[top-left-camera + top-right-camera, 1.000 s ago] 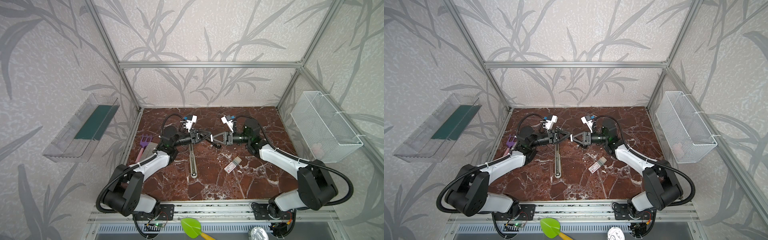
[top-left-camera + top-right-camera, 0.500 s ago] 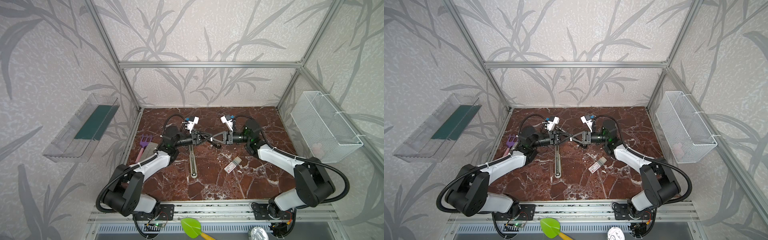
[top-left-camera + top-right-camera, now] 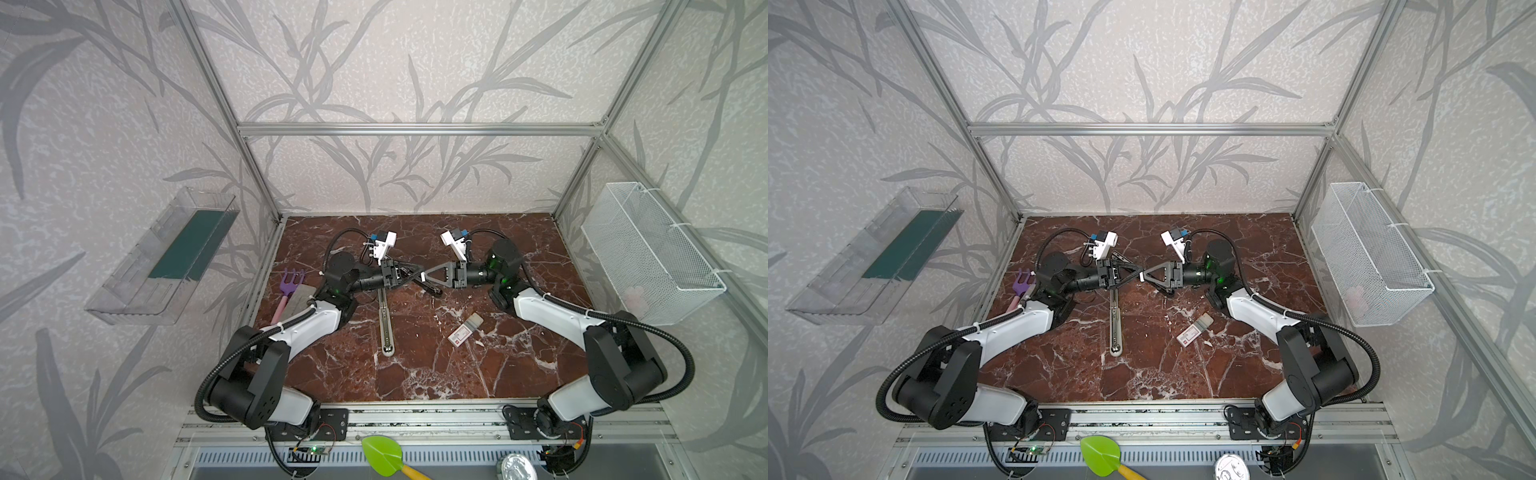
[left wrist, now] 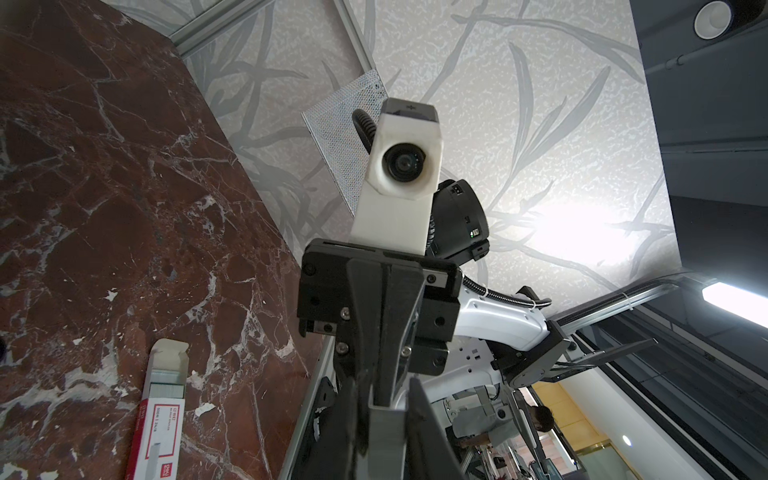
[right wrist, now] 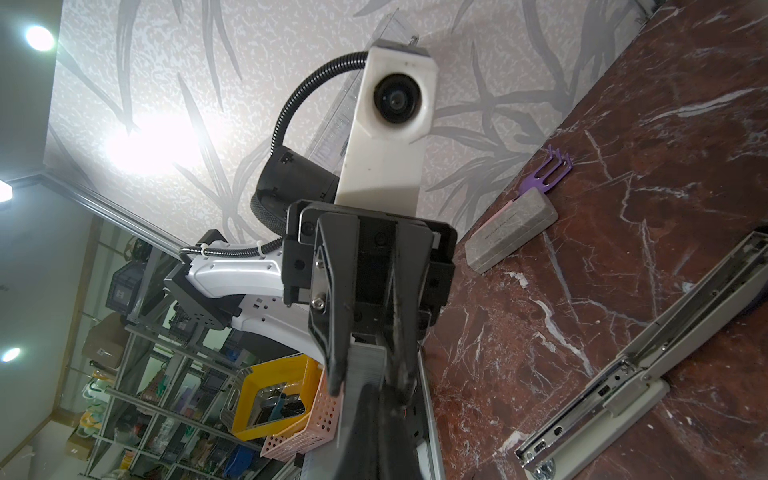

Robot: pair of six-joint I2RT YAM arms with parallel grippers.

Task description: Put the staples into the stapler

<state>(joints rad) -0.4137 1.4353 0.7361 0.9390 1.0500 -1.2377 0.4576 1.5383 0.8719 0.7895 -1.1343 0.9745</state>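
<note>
White and red, the staples box (image 3: 465, 331) lies flat on the bench (image 3: 415, 374) with its grey tray slid partly out, right of the stapler (image 3: 385, 322), which lies opened out flat. Near the stapler's far end the right end effector (image 4: 386, 399) is clamped on a grey staple strip (image 4: 386, 434) in mid-air. Facing it, the left end effector (image 5: 368, 384) has its fingers (image 5: 332, 332) close along both sides of that strip, though I cannot tell whether they grip it.

Bare marble (image 3: 419, 334) between open stapler (image 3: 386, 324) and staples box (image 3: 464, 330) looks passable, probably.
</note>
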